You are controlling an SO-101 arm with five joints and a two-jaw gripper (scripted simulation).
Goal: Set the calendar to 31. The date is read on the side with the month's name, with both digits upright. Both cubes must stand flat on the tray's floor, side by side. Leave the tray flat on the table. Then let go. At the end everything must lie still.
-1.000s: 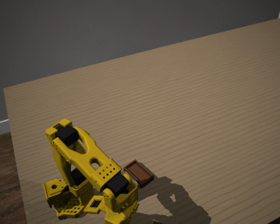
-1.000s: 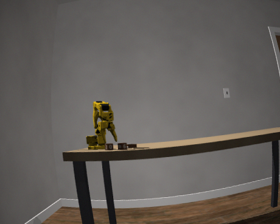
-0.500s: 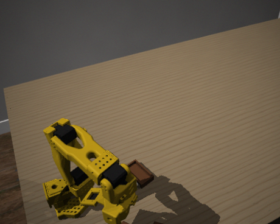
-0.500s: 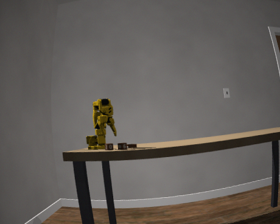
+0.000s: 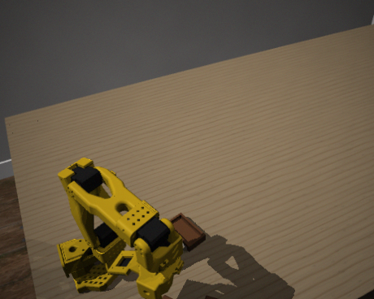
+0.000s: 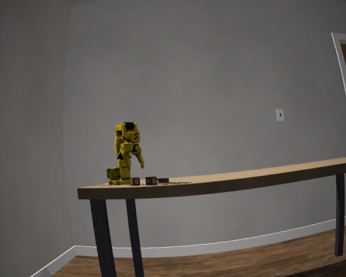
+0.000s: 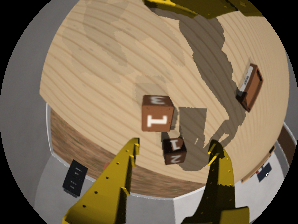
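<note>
The pincer (image 5: pixel 150 287) (image 6: pixel 135 166) (image 7: pixel 175 142) is held open above the table (image 5: pixel 248 134) (image 6: pixel 222 180) (image 7: pixel 100 65), with nothing gripped. Below it, one cube (image 5: pixel 166 297) (image 6: pixel 135 181) (image 7: pixel 157 118) is seen with a sideways 1; a second cube (image 5: pixel 210 297) (image 6: pixel 150 181) (image 7: pixel 174 151) is set near it. Off to the pincer's side, the tray (image 5: pixel 188 231) (image 6: pixel 163 181) (image 7: pixel 251 92) is placed apart from both, its floor bare (its pale lettering is too small to be read).

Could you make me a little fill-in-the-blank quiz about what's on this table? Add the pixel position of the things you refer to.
The robot arm (image 5: pixel 122 203) (image 6: pixel 125 150) is coloured ____.
The number of cubes outside the tray (image 5: pixel 187 231) (image 6: pixel 163 181) (image 7: pixel 254 90) is ____.
In the wrist view, the larger-looking cube (image 7: pixel 157 116) shows a 3 and a ____.
The gripper (image 7: pixel 175 142) holds ____.

Missing words: yellow; two; 1; nothing.
</note>
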